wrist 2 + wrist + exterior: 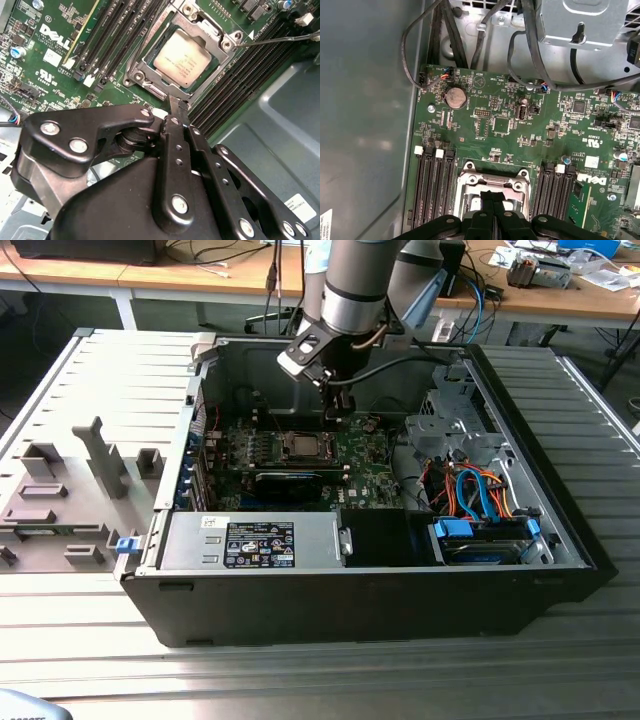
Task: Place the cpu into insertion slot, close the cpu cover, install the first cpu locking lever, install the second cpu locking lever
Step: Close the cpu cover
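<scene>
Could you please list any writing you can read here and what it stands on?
White logo on the motherboard: a brand mark, not quoted.
Black label on the silver metal box: too small to read.
White sticker on the case wall: too small.
Print on the cpu: blurred.

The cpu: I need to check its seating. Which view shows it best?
The second wrist view: the cpu lies face-up and unobstructed. The exterior view shows it small, from afar; in the first wrist view the hand blocks most of it.
</scene>
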`<state>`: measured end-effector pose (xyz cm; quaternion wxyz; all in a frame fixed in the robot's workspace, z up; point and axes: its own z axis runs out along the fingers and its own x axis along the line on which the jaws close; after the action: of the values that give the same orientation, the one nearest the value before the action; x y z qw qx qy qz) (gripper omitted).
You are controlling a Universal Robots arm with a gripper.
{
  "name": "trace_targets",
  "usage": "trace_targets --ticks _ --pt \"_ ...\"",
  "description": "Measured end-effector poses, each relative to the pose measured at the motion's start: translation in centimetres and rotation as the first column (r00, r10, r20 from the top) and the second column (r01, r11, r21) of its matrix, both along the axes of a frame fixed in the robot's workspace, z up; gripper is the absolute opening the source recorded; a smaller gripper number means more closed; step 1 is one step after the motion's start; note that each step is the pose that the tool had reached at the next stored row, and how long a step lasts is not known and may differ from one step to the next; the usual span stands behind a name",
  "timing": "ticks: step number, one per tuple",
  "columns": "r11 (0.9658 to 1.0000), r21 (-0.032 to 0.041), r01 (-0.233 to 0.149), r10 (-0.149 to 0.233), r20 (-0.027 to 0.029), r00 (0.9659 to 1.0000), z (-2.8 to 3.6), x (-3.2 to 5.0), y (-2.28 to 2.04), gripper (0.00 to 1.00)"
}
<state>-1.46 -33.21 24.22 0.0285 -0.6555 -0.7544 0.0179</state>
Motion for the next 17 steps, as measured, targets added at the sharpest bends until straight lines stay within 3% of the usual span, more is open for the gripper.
trace_targets --ticks 6,13,17 --pt "1.0000 0.0012 0.000 0.000 0.0001 1.0000 -0.46 -0.46 -0.12 0.11" --pt "1.0000 0.0016 0.000 0.000 -0.0001 1.0000 -0.69 -1.81 -0.41 0.11" --pt "1.0000 0.0016 0.000 0.000 -0.0001 1.0000 -0.96 -2.19 -0.53 0.11"
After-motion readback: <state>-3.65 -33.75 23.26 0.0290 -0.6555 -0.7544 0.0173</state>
